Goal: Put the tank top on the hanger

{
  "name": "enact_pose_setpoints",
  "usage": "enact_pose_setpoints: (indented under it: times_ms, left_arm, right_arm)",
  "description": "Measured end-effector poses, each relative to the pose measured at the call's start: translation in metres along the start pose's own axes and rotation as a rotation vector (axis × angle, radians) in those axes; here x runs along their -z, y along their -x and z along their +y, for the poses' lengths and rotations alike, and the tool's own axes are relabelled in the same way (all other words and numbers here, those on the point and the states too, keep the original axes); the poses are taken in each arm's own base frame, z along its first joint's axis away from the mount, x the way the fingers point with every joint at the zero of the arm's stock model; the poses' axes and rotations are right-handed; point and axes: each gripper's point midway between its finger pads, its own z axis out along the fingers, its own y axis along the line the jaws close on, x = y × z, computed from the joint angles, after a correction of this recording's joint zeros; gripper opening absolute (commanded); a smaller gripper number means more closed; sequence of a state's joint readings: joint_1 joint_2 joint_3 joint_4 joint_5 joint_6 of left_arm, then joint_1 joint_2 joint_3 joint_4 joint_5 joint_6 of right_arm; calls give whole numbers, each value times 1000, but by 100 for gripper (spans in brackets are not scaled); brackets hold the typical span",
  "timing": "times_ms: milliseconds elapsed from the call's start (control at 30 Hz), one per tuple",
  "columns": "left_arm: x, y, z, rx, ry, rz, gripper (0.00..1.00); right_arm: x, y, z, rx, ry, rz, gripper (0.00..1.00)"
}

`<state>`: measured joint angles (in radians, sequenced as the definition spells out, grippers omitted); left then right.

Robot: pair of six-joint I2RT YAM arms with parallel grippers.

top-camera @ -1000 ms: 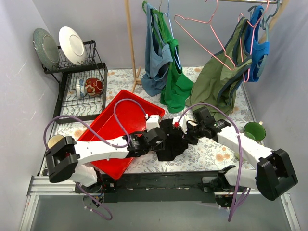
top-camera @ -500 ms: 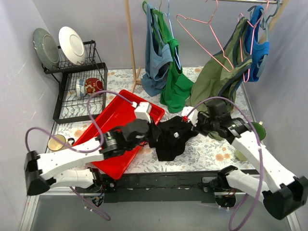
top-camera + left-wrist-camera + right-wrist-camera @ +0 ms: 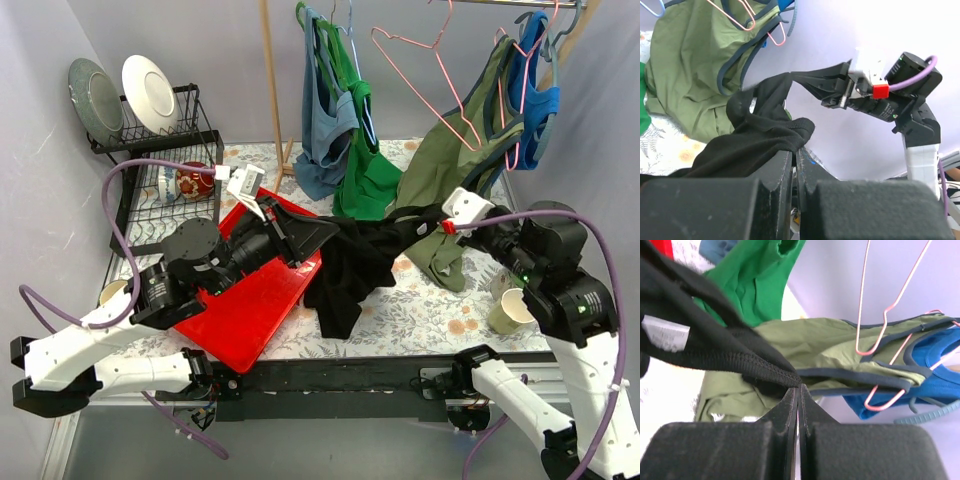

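- the table [image 3: 430, 312] is covered with a floral cloth and closed in by pale lilac walls [image 3: 50, 210]. a wooden pole [image 3: 270, 85] stands at the back.
- one black dish rack [image 3: 165, 205] sits at the far left with two plates [image 3: 150, 92] upright on top. one red tray [image 3: 250, 310] lies tilted beside it, under the left arm.
- four tops hang at the back: one blue-grey top [image 3: 325, 115], one bright green top [image 3: 362, 175], one olive green top [image 3: 450, 165] and one bright blue top [image 3: 537, 100].
- i can make out two pink wire hangers. one is the bare hanger [image 3: 405, 40], high up between the bright green top and the olive green top. the second pink hanger [image 3: 520, 150] is caught up with the olive green top and the bright blue top.
- three cups stand on the cloth, a pale cup [image 3: 510, 310] and a green cup near the right arm and another cup [image 3: 115, 293] at the left edge.
- the one black tank top [image 3: 350, 262] is held off the table, stretched between the two grippers, and its loose body sags toward the cloth. it is below the bare hanger and well apart from it.
- the left gripper [image 3: 796, 150] has its jaws pressed together on a bunched fold of the tank top.
- the right gripper [image 3: 798, 388] has its jaws pinched on the tank top's stitched hem.
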<state>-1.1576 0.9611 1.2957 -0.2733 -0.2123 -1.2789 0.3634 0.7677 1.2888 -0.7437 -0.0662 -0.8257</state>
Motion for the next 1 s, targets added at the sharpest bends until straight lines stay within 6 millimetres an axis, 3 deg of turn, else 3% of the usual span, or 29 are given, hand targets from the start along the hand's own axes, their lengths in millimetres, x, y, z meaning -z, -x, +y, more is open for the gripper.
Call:
enact_pose_setpoints:
  times_ms: [133, 200, 300, 333, 500, 600, 667, 700, 733, 800, 867, 933, 1000]
  left_arm:
    - [12, -5, 17, 21, 46, -21, 0]
    - [22, -18, 39, 42, 106, -24, 0]
    - [36, -50, 78, 83, 208, -1, 0]
    - [38, -61, 88, 99, 232, 8, 0]
    - [46, -135, 142, 189, 351, 111, 0]
    - [47, -185, 177, 243, 436, 188, 0]
    - [48, -210, 196, 270, 486, 233, 0]
    - [49, -224, 206, 289, 511, 258, 0]
    - [49, -235, 215, 302, 533, 280, 0]
    - [51, -253, 228, 327, 567, 317, 0]
    - [51, -261, 234, 344, 578, 334, 6]
    - [48, -261, 232, 349, 566, 334, 11]
    - [45, -256, 229, 346, 548, 324, 16]
  right_arm:
    - [6, -15, 7, 28, 1, 36, 1]
    - [1, -39, 17, 33, 1, 100, 1]
    - [-8, -89, 41, 29, 28, 249, 1]
    - [-10, -112, 58, 24, 70, 315, 1]
    - [-10, -140, 95, 12, 217, 390, 1]
    - [-11, -158, 134, 1, 358, 406, 1]
    - [-9, -177, 168, -28, 480, 444, 11]
    - [-7, -185, 184, -47, 542, 464, 24]
    - [-4, -192, 199, -69, 601, 483, 30]
    - [1, -196, 216, -108, 674, 499, 45]
    - [3, -190, 220, -130, 700, 477, 53]
    - [1, -173, 210, -140, 686, 429, 60]
    - [-3, -143, 185, -143, 634, 349, 61]
